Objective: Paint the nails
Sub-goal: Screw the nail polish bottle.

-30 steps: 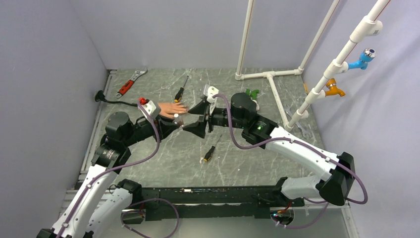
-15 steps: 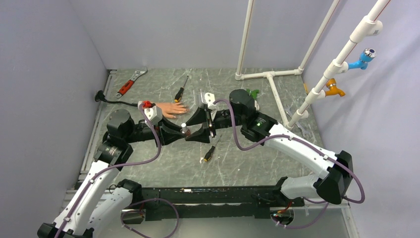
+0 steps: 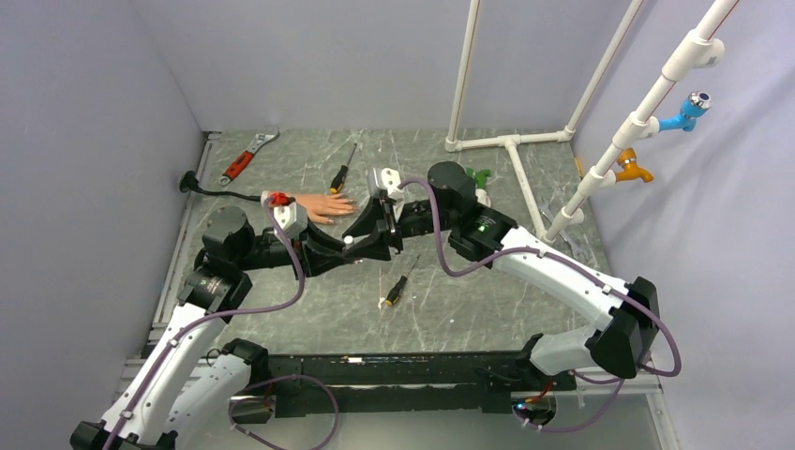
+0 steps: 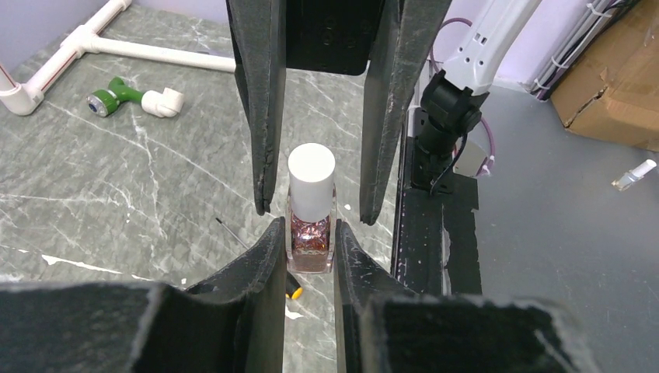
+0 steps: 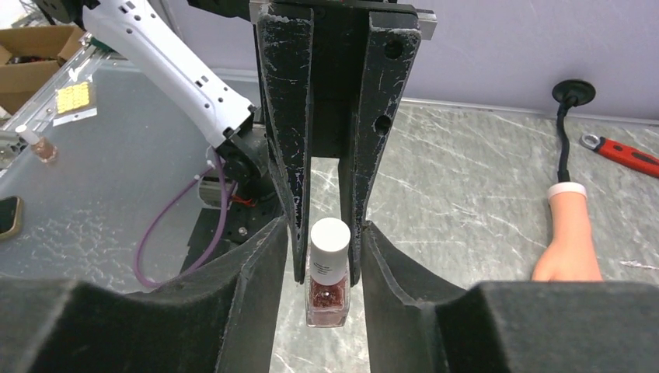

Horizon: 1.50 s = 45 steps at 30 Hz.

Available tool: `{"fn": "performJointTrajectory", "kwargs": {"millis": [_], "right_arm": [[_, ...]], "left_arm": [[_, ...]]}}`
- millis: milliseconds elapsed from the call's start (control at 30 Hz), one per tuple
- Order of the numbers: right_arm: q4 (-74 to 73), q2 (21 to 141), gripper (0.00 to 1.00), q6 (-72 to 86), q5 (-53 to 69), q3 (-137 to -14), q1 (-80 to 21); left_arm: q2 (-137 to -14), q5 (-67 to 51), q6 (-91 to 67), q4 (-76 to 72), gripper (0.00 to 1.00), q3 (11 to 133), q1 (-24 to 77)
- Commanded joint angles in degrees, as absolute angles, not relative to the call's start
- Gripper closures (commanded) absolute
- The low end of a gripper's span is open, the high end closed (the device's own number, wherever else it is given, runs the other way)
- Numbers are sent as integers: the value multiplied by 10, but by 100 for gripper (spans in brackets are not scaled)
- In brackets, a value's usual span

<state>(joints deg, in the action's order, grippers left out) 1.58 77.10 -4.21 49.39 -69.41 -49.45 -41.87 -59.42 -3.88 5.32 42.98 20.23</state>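
Note:
A small polish bottle (image 3: 348, 241) with glittery red contents and a white cap is held upright above the table in my left gripper (image 3: 343, 247), shut on its glass body (image 4: 311, 245). My right gripper (image 3: 364, 240) is open, its fingers (image 4: 260, 155) on either side of the white cap (image 5: 329, 247) with small gaps. The flesh-coloured mannequin hand (image 3: 323, 206) with a white cuff lies flat behind my left arm; it also shows in the right wrist view (image 5: 570, 252). Its nails are too small to make out.
A screwdriver (image 3: 397, 289) lies just in front of the grippers and another (image 3: 340, 174) behind the hand. A red wrench (image 3: 246, 159) and a black cable (image 3: 211, 193) lie at the back left. A white pipe frame (image 3: 511, 145) and a green fitting (image 3: 480, 176) stand at the back right.
My left gripper carried the bottle right and nearer, away from the hand. My right gripper moved slightly nearer until its open fingers flanked the cap.

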Motion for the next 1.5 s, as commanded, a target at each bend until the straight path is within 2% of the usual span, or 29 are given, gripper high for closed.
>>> {"fn": "performJointTrajectory", "kwargs": {"millis": [0,133,300,467,767,1100,1333,1400,1467], "right_arm": [[46,774,62,-37,521,-722,-493],[36,776,80,-40,518,-719,-492],[47,769,89,-33,497,-702,-492],[70,774,93,-9,445,-688,-494],[84,792,95,28,253,-694,-539],[80,810,96,32,28,-713,-614],[80,820,96,52,-53,-721,-636],[81,817,94,60,-65,-718,-638],[84,814,87,65,-79,-717,-641]], "left_arm": [[-417,-608,-31,37,100,447,206],[-411,-598,-32,36,100,446,205],[-414,-535,-25,60,100,454,206],[-407,-487,-30,63,100,451,205],[-384,-359,-29,82,100,447,201],[-378,-307,-36,90,100,447,193],[-377,-296,-42,90,100,447,186],[-378,-297,-44,89,100,447,184],[-378,-296,-45,90,100,449,182]]}}
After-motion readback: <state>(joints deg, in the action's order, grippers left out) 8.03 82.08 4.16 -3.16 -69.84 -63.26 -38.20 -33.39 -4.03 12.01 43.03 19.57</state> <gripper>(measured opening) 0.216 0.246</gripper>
